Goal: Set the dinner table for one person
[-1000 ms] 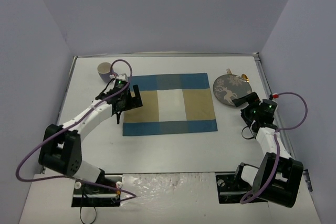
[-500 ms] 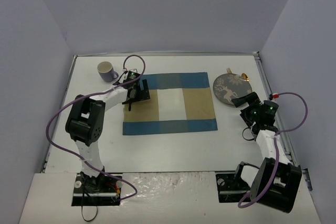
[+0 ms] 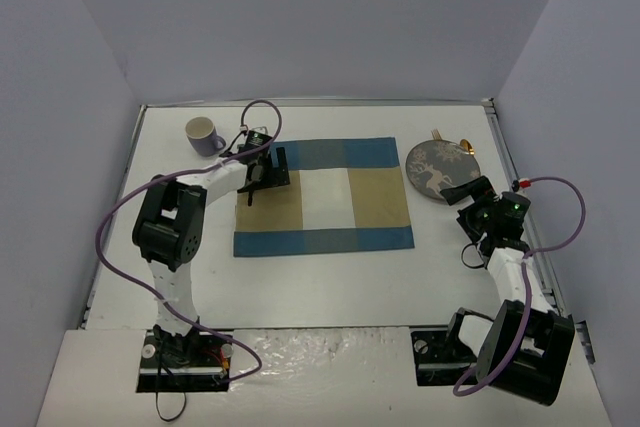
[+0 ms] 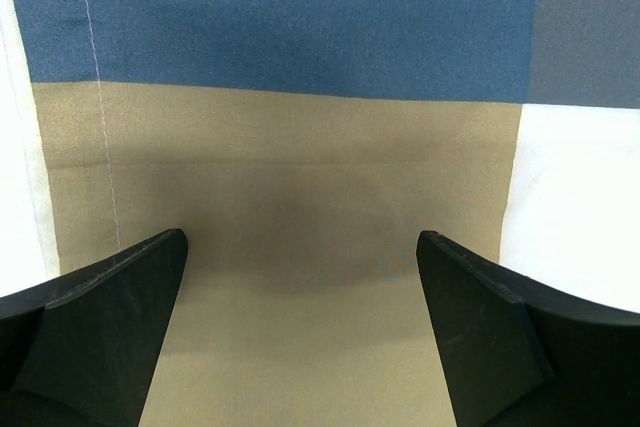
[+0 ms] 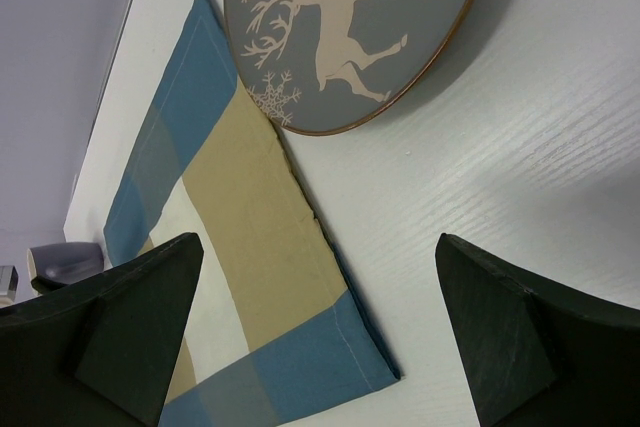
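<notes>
The white dinner table point(image 3: 330, 282) holds a blue-and-tan checked placemat point(image 3: 323, 197) in the middle. A grey plate with a deer point(image 3: 441, 169) lies at the right, with a gold utensil point(image 3: 450, 143) poking out behind it. A lilac cup point(image 3: 203, 135) stands at the back left. My left gripper point(image 3: 265, 174) is open and empty, low over the placemat's left tan square point(image 4: 290, 227). My right gripper point(image 3: 466, 193) is open and empty, just in front of the plate point(image 5: 350, 37), above bare table beside the placemat's right edge point(image 5: 300, 247).
Pale lilac walls point(image 3: 300, 17) enclose the table on three sides. The cup also shows at the left edge of the right wrist view point(image 5: 62, 262). Purple cables loop off both arms.
The left arm has swung in from the placemat's left edge, so its gripper now hangs over the tan square. The right arm has hardly moved.
</notes>
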Controlling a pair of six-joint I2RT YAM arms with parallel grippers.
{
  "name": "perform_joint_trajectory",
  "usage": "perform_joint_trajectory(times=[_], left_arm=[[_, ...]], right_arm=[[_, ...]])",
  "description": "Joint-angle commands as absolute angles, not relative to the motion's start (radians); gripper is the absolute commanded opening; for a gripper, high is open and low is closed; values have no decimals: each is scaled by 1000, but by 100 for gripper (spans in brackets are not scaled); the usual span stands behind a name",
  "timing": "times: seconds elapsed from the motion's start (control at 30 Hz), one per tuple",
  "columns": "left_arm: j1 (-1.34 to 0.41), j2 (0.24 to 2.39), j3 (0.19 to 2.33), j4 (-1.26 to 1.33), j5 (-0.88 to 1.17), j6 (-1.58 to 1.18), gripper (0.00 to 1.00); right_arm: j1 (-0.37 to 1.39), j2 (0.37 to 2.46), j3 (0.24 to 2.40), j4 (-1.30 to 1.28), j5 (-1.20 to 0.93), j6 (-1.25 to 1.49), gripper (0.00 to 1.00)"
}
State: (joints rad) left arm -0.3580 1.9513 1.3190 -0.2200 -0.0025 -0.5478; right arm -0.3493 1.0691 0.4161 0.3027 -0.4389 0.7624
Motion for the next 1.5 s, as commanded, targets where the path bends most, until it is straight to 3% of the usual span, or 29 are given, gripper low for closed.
perform_joint_trajectory(times=[0.0, 0.53, 0.9, 1.3, 1.47], left_arm=[[-351, 1949, 1373, -204, 0, -528, 97], [-354, 1926, 1424, -244, 26, -532, 97], [-353, 1576, 1561, -476, -1, -449, 97], [-264, 1034, 1167, -413, -75, -351, 97], [-249, 943, 1064, -438, -174, -317, 97]], right_arm=[[-359, 1048, 419, 353, -464, 766, 100], [-362, 1069, 420, 368, -452, 773, 99], [-364, 1216, 391, 520, -428, 790, 99], [-364, 1419, 341, 836, -384, 909, 96], [-365, 1505, 373, 866, -332, 950, 95]])
